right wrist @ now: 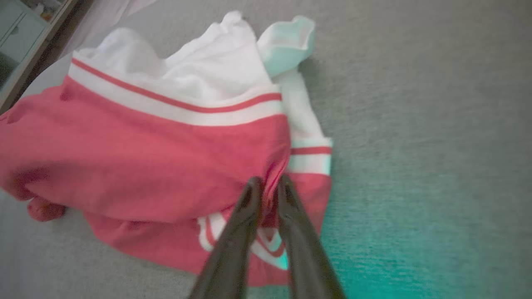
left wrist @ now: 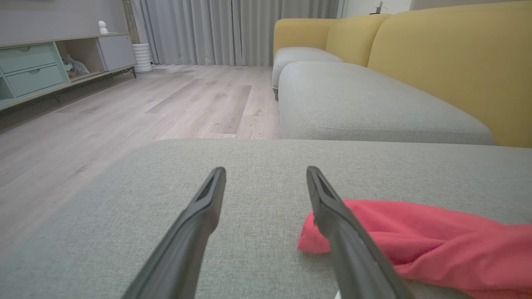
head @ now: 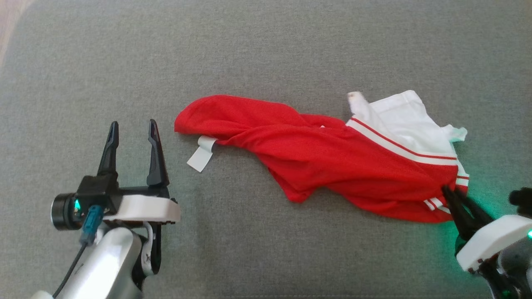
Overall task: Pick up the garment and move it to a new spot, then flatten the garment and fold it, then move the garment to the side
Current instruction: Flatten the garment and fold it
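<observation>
The left wrist view adds a yellow sofa and pale wood floor beyond the grey fabric cushion. On the cushion lies a crumpled red jersey garment, its long axis running left to right with the white striped end on the right. The right gripper is opening at its near-right hem. The left gripper stands spread and empty, just left of it.

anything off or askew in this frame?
The garment lies twisted and bunched on the grey cushion, not flat; a white tag sticks out at its left end. Right gripper is opening at a striped corner; left gripper is open, clear of the cloth. No damage visible.
</observation>
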Motion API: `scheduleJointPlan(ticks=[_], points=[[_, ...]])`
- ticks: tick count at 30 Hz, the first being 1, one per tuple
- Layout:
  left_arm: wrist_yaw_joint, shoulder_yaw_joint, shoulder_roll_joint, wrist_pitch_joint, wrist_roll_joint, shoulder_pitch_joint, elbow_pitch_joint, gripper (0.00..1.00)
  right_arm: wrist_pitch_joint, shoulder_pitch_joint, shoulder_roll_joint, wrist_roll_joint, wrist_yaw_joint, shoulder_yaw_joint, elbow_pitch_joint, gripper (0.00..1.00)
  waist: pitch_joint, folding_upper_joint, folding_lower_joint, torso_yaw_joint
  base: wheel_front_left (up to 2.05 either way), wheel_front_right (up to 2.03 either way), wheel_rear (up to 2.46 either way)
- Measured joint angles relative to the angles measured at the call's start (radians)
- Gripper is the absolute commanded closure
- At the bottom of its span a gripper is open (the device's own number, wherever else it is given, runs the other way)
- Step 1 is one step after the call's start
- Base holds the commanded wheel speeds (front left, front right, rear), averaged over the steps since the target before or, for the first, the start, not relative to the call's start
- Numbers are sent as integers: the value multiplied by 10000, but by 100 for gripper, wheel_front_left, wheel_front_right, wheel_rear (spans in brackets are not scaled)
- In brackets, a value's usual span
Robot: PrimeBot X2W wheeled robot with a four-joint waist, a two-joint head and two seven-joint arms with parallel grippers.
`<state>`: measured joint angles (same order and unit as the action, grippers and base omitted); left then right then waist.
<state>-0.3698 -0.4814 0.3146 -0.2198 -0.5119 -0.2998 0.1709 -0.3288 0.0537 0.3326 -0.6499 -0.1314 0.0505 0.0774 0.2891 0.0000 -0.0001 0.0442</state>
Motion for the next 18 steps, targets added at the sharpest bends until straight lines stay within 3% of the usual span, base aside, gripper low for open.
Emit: scheduleJointPlan(ticks=[10, 18], points=[[-215, 31, 188, 90, -75, 366, -276, 0, 3243, -826, -895, 2462, 0, -966, -1072, 0, -171, 0, 0, -170, 0, 0, 0], [-324, 36, 290, 253, -75, 448, -502, 0, 3638, -1220, -1221, 3672, 0, -677, -2608, 0, -145, 0, 1, -277, 0, 0, 0]])
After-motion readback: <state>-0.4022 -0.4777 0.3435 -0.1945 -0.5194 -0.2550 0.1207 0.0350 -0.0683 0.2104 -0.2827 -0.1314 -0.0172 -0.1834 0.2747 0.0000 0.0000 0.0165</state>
